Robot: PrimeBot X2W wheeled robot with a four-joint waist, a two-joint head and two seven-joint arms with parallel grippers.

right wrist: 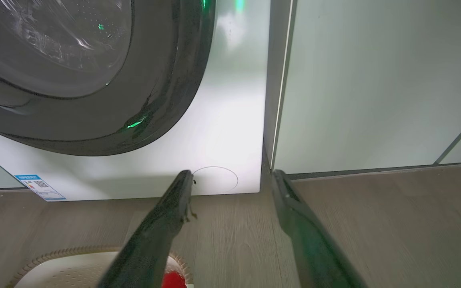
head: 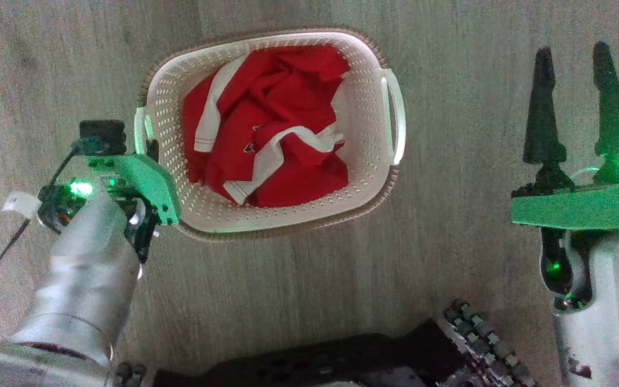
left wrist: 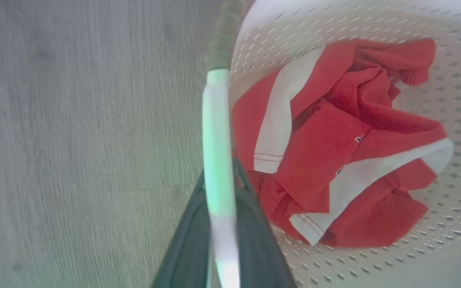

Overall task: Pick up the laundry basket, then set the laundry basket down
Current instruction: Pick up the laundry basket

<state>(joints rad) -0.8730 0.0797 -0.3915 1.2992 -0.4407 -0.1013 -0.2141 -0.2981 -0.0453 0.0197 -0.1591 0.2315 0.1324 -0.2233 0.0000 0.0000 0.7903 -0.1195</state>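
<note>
**A:** Quick, where's the basket?

**B:** Small cream-white perforated plastic laundry basket w/ brown woven-look rim (head: 366, 115) is upper centre of the head view. It looks flat on the grey wood-look floor (head: 449, 242), though I can't rule out a slight lift. A crumpled red-and-white garment (head: 282, 118) is inside.

**A:** Anything got hold of it?

**B:** Yes. The left claw (head: 151, 149), mid-left of frame, is clamped on the white left loop handle (head: 139, 129). In the left wrist view the dark fingers (left wrist: 254, 224) are pinched together w/ the handle bar (left wrist: 216, 132) running up between them.

**A:** And the other side?

**B:** The right claw (head: 573, 54) is at the right edge, jaws wide apart and holding nothing. It's well apart from the white right loop handle (head: 395, 115). Its own view looks past the tips at a white front-load washing machine (right wrist: 222, 120), w/ the basket rim (right wrist: 62, 252) at lower left.

**A:** So which step?

**B:** Prob. grasp done, release next. The pick-up half isn't finished yet.

**A:** What would a lift need?

**B:** A straight, slow raise. W/ one handle only, the far side will likely sag and the basket tilt, so keep the grip firm and the garment inside. Then set it down level before letting go.
</note>
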